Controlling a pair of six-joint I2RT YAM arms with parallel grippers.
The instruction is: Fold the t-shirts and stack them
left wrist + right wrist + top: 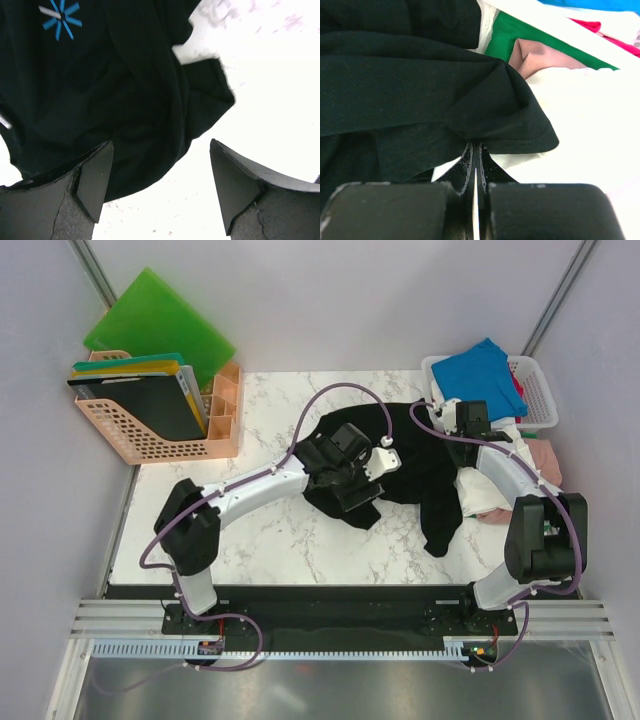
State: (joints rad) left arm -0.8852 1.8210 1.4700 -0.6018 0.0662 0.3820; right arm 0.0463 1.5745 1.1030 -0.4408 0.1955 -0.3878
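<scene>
**Black t-shirt crumpled mid-desk, right pincer clamped on it**

Much of this is hard for us to read. The black t-shirt [412, 475] lies bunched right of the desk's centre, one strip trailing toward the near edge. It is so crumpled that we cannot tell sleeve from hem. From above, both arms cover part of it and hide their own fingertips.

The left wrist view shows the left pincer [161, 150] spread wide, with nothing between its fingers. It hangs over a dark fold of the shirt, whose blue star-shaped print [61, 19] is cut off at the top edge. The desk in that view is washed out by glare.

The right pincer [475, 149] is closed tight, and the black cloth gathers in creases at its tips, so we read it as pinching an edge of the shirt. Behind it we see a green cloth [540, 37], only part of it showing.

A white t-shirt [490, 505] and a pink t-shirt [547, 460] lie at the desk's right edge, largely hidden by the right arm. A blue t-shirt [482, 370] tops the white basket [540, 390] at the far right corner, and what lies under it we cannot make out.

The desk [270, 540] is white marble with grey veins. At its far left stands a peach file holder [130, 435], with green boards [160, 320] leaning behind it. Plain pale walls [330, 300] close in the sides and back.
</scene>
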